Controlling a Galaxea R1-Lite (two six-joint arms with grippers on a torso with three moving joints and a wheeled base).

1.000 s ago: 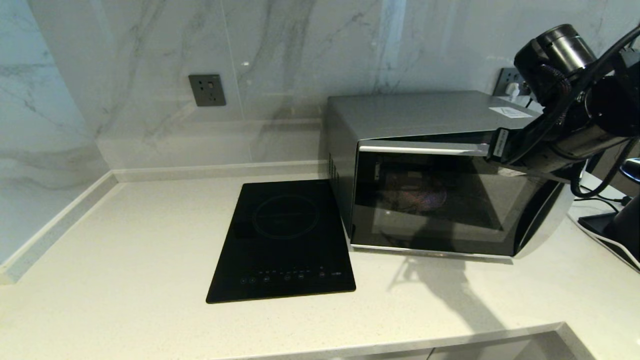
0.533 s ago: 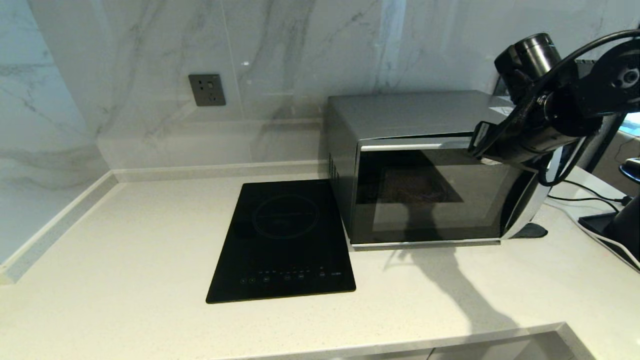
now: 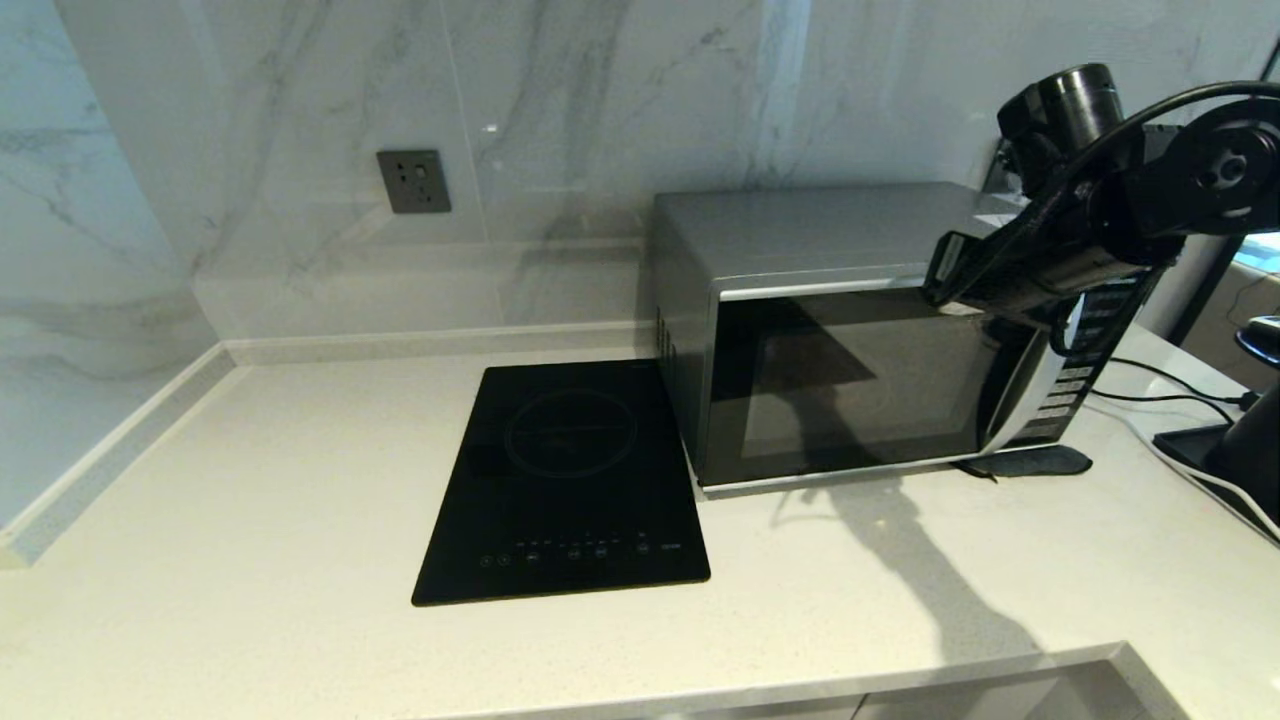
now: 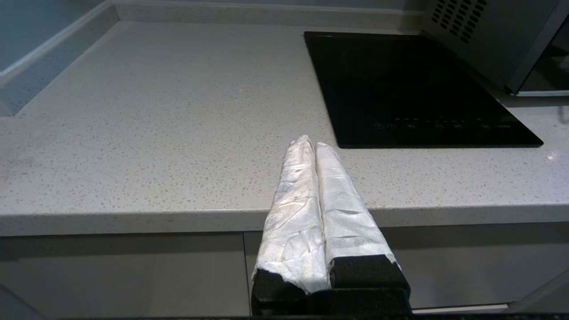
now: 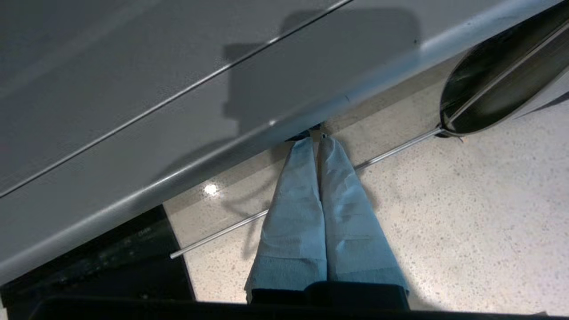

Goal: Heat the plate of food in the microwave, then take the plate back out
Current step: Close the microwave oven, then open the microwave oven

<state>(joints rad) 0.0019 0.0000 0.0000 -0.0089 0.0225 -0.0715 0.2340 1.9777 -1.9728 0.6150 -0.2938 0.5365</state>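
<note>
The silver-grey microwave stands at the back right of the counter, its dark glass door flush with the body. The plate of food is hidden; nothing shows through the glass. My right gripper is shut with nothing held. Its wrapped fingertips press on the door's silver top edge, left of the button panel. My left gripper is shut and empty, parked low before the counter's front edge, out of the head view.
A flat black induction cooktop lies just left of the microwave. A grey wall socket sits on the marble backsplash. Cables and a black device lie at the far right. Bare counter spreads left and in front.
The microwave door has swung from partly open to closed, with my right gripper moving back and left along with it. The plate seen dimly inside before no longer shows.
</note>
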